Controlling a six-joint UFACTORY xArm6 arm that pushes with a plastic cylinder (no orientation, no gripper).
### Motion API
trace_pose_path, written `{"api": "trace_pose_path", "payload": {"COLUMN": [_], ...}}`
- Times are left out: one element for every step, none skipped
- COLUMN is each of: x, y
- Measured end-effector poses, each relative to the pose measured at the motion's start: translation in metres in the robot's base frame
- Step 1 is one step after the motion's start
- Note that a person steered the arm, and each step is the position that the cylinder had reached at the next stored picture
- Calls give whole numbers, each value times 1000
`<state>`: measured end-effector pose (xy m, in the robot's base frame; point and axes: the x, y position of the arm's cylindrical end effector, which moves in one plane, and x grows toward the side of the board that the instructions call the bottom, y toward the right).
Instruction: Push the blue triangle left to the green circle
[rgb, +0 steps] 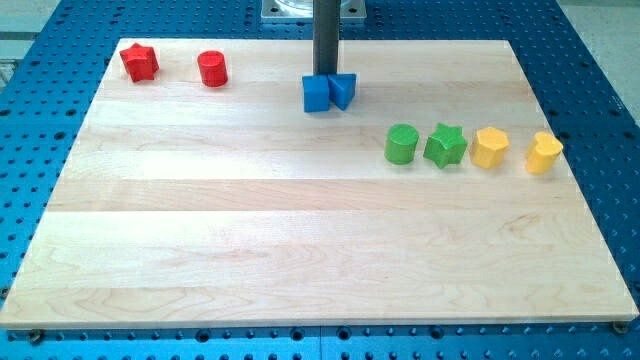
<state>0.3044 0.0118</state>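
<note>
The blue triangle (343, 90) lies near the view's top centre, touching a blue cube (317, 94) on its left. The green circle (401, 144) stands to the right and lower, apart from the triangle. My tip (327, 76) comes down just behind the two blue blocks, at the seam between them, at their top edge. The rod rises straight up out of the view's top.
A green star (446, 145), a yellow hexagon (490, 148) and a yellow block (544, 153) line up right of the green circle. A red star (139, 62) and a red cylinder (212, 69) sit at top left. The wooden board (300, 250) has blue pegboard around it.
</note>
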Motion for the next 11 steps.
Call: {"api": "trace_pose_path", "payload": {"x": [47,22,-3,-6,1,6,10,22,55,87,89], "y": [3,3,4,46,34,22,22,26,26,26,25]}}
